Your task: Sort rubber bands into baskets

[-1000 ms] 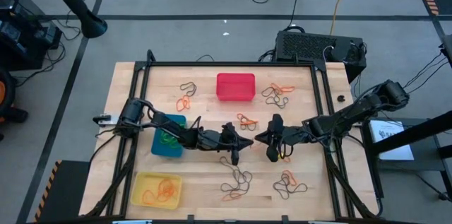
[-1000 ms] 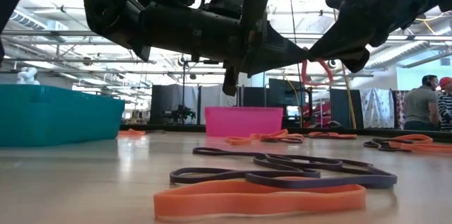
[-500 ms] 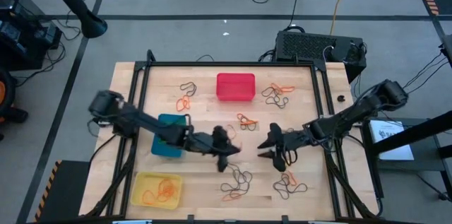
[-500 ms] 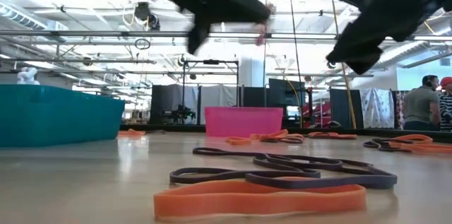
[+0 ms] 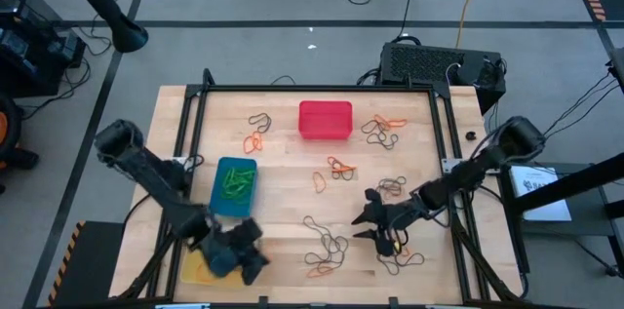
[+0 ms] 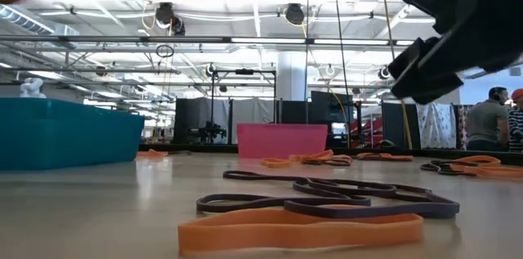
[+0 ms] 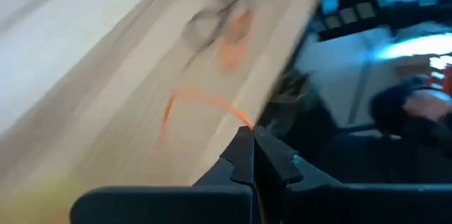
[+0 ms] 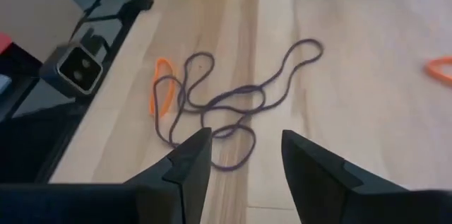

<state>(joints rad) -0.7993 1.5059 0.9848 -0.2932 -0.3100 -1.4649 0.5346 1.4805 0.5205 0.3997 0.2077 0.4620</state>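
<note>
While left gripper (image 7: 248, 143) pinches an orange band (image 7: 201, 104) closed beside yellow basket (image 5: 200, 268), right gripper (image 8: 244, 146) gapes empty.

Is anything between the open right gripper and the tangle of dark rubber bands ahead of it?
Nothing visible. The right gripper, fingers apart, looks straight onto the tangle of thin dark rubber bands on bare wooden tabletop; one small orange band lies beside the tangle.

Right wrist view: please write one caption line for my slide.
Open right gripper above tangled dark rubber bands and one orange band on the wooden table.
</note>
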